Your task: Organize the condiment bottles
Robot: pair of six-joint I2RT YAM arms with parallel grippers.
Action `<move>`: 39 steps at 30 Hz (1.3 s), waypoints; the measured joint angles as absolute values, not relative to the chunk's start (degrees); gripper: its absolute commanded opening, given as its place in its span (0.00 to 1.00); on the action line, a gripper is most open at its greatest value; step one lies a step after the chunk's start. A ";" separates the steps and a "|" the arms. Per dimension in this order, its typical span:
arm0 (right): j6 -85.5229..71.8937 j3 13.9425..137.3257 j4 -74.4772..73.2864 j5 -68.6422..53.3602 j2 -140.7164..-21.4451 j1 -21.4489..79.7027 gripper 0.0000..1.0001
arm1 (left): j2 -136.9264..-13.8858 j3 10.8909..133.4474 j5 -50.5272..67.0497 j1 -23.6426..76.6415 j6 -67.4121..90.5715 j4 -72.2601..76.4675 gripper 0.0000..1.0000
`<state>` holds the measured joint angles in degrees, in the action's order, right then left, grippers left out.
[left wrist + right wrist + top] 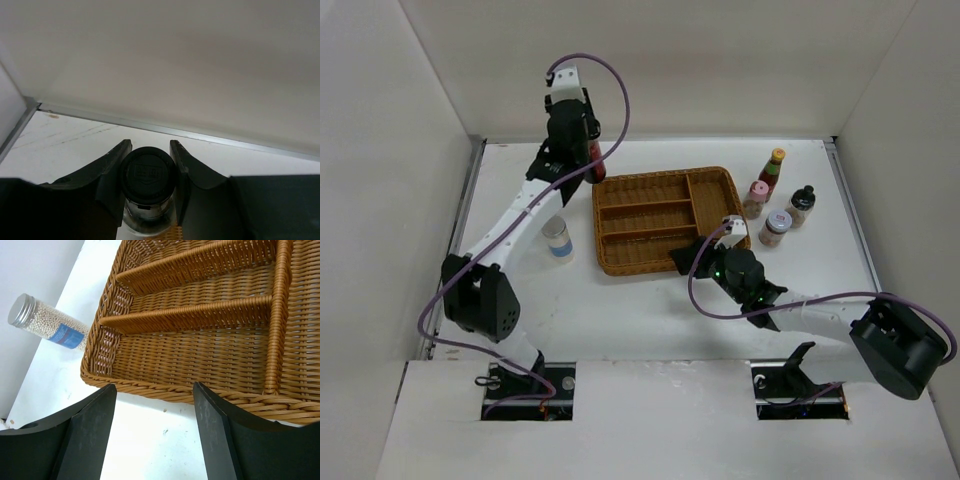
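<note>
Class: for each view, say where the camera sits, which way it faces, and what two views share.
Top external: above and behind the robot, looking down on the wicker tray; left hand and right hand show.
Left wrist: on the left hand, facing the back wall; fingers clamp a black-capped bottle.
Right wrist: on the open right hand, facing across the tray.
Shared: tray and bead jar, top and right-wrist views.

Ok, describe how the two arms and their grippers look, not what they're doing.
The left arm and right arm match: white links, black joint housings, a purple cable looping along each. The left gripper and right gripper have black curved fingers. A green light glows on the right wrist.
</note>
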<state>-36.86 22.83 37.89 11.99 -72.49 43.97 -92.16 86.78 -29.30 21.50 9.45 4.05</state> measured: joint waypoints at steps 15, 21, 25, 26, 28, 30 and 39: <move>-36.86 22.81 37.87 11.99 -72.36 43.83 0.70 | -105.16 90.45 -26.17 26.94 9.37 2.74 0.14; -36.86 22.81 37.87 11.99 -72.36 43.83 0.71 | -105.62 87.96 -26.33 27.55 9.34 6.63 0.21; -36.86 22.81 37.87 11.99 -72.36 43.79 0.71 | -105.60 82.89 -26.74 28.29 9.23 12.47 0.26; -36.86 22.81 37.87 11.99 -72.36 43.55 0.70 | -105.51 82.30 -26.98 28.42 9.04 13.63 0.27; -36.84 22.81 37.85 11.99 -72.36 43.48 0.71 | -105.49 81.08 -27.59 28.77 8.67 15.94 0.31; -36.82 22.81 37.85 11.99 -72.34 43.48 0.71 | -105.34 79.81 -28.01 29.06 8.62 18.24 0.44; -36.77 22.81 37.82 11.99 -72.10 43.09 0.72 | -104.18 75.79 -29.10 30.50 9.15 19.38 0.86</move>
<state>-36.77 22.81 37.82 11.99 -72.10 43.09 -104.18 75.79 -29.10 30.50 9.15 19.38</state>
